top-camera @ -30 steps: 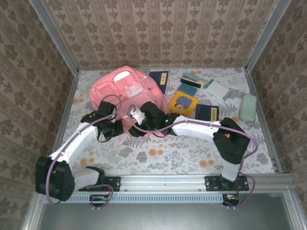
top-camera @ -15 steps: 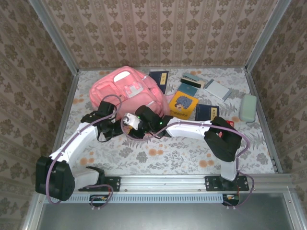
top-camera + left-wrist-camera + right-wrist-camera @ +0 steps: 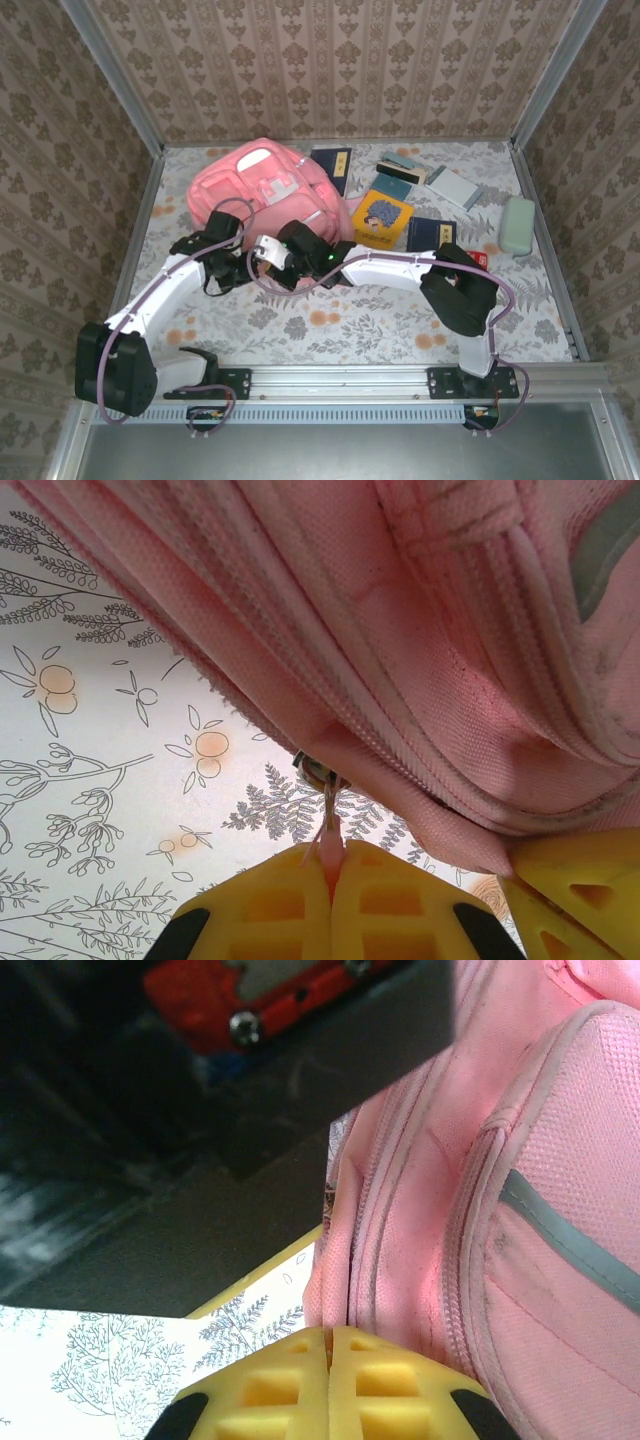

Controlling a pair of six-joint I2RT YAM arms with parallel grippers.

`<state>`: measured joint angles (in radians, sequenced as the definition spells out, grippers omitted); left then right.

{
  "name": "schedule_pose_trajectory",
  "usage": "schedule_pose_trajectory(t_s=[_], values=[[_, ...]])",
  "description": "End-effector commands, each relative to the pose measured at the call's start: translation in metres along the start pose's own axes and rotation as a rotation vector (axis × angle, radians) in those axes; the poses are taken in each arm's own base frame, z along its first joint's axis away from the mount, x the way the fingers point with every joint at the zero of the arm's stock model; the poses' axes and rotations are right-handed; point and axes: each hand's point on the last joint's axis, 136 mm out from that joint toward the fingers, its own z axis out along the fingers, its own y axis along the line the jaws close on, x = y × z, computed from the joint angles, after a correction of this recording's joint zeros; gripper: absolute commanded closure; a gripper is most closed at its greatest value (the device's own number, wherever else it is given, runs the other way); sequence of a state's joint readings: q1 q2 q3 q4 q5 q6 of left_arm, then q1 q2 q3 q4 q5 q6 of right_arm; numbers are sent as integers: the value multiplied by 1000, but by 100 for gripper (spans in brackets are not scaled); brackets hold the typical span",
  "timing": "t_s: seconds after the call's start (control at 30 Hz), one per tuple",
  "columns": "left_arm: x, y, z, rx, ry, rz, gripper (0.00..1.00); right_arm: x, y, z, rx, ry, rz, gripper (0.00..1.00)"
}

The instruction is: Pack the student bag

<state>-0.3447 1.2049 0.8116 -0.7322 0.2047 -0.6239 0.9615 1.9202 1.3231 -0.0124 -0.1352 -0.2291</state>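
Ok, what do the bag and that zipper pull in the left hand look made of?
Student bag: matte pink woven fabric, probably synthetic; weave grain and seams show. Zipper pull: slider looks like dull metal; its pink tab, fabric or rubber, is pinched in the left hand.

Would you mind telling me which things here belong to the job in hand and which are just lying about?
In hand: bag, zip pull in the left gripper, right gripper pinching the bag's seam.
Lying about for now: books, green case.
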Motion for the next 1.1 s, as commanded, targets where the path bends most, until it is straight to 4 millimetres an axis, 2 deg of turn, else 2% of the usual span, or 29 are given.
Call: schedule_pose_trajectory(t_s=[0.0, 0.27, 0.5, 0.6, 0.67, 0.73, 0.83, 0.93, 1.07], values=[[-16, -5, -9, 13, -42, 12, 100, 4, -5, -9, 29, 30, 9, 100], [-32, 50, -8, -124, -44, -141, 100, -14, -2, -47, 40, -47, 24, 100], [-60, 91, -8, -245, -51, -233, 100, -8, 7, -59, 17, -43, 25, 100], [-73, 86, -12, -207, -66, -230, 100, -2, 10, -57, 12, -25, 24, 100], [-78, 72, -15, -147, -81, -195, 100, -4, 11, -57, 11, -31, 32, 100], [-77, 59, -17, -97, -85, -157, 100, -7, 12, -56, 5, -39, 37, 81], [-66, 39, -19, -26, -73, -90, 100, -14, 15, -50, -4, -57, 12, 64], [-52, 27, -24, 13, -67, -33, 100, -20, 16, -39, -11, -54, -16, 57], [-37, 19, -32, 43, -77, 2, 100, -28, 11, -20, -9, -36, -43, 52]])
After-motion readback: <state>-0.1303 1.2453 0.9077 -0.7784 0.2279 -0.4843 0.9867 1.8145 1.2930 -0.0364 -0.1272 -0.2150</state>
